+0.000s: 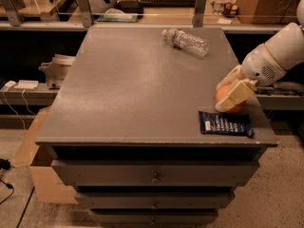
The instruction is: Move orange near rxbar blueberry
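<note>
Jaws opening around orange (223,97), just behind rxbar blueberry (225,124), right side of table (133,89)

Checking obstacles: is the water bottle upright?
No, the water bottle lies on its side, far from the gripper releasing the orange by the rxbar blueberry.

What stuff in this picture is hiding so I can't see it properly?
All in the camera view:
- The orange is partly covered by the pincer near the right edge of the table.
- The white print on the rxbar blueberry is too small to read.
- The arm is cut off by the picture's right edge, so the rest of the robot is unseen.
- The insides of the drawers are hidden behind their closed fronts.
</note>
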Robot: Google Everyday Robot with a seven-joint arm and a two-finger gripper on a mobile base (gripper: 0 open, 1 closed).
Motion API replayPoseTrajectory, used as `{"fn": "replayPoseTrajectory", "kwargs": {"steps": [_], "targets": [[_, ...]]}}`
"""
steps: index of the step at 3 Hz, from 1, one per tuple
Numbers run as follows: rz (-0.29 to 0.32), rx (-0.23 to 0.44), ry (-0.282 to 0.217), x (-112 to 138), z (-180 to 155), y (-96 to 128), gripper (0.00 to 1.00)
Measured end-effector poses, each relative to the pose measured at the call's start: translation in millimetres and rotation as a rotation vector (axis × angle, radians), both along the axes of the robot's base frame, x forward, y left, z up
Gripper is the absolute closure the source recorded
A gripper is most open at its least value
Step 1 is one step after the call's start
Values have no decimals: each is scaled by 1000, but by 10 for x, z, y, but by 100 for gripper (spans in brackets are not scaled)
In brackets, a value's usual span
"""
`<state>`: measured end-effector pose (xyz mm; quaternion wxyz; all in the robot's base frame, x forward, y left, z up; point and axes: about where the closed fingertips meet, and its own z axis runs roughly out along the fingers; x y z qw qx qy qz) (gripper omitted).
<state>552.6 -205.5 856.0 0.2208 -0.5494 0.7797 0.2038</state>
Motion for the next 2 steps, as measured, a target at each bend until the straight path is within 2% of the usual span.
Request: {"fn": "replayPoseTrajectory", "kwargs": {"steps": [1,2], "targets": [[10,-4,5,37,-20,20,0],[11,-5,6,43,-24,25,0]]}}
